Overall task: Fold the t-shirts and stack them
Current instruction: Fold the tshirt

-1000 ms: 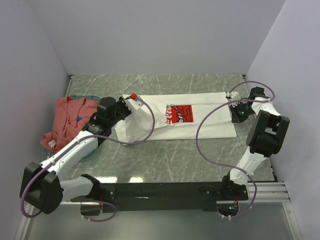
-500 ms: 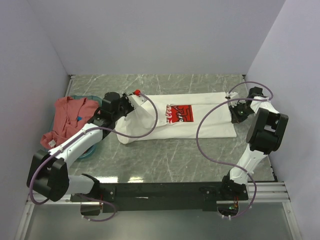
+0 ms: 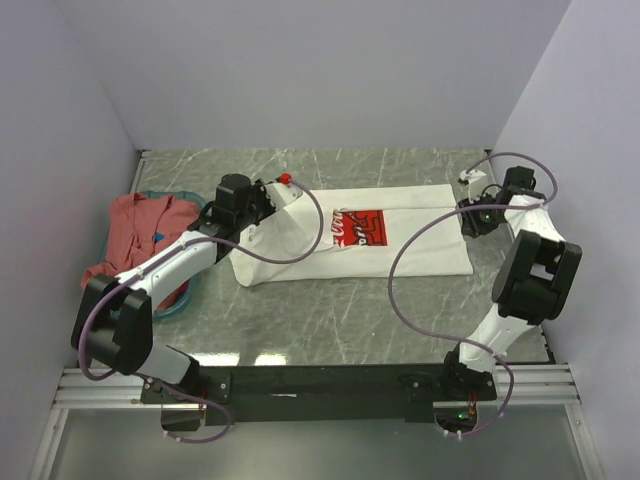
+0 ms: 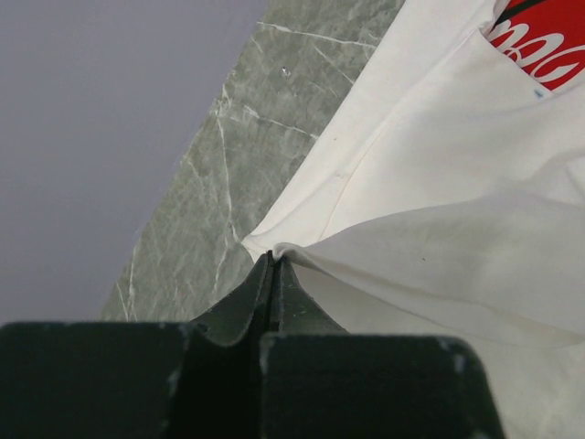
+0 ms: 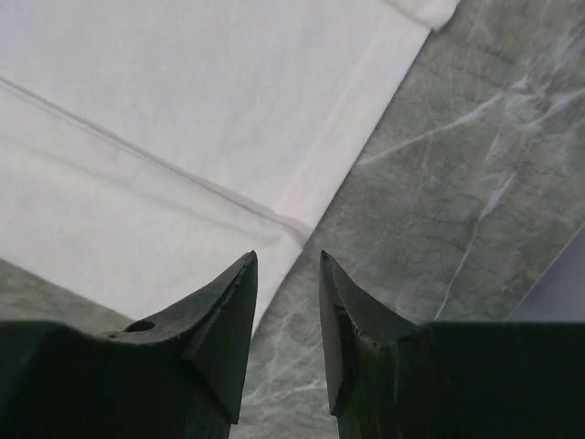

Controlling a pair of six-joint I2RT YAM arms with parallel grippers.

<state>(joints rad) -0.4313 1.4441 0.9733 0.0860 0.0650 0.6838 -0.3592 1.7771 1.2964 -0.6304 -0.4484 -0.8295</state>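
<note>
Green marble table point(image 3: 330, 320): left gripper point(image 4: 271, 265) pinches the white t-shirt point(image 3: 420, 250) edge, right gripper point(image 5: 288, 261) parted, empty, over its hem

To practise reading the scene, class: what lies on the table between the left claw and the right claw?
The white t-shirt, red print up, fills the stretch between left claw and right claw, seen in the top view.
</note>
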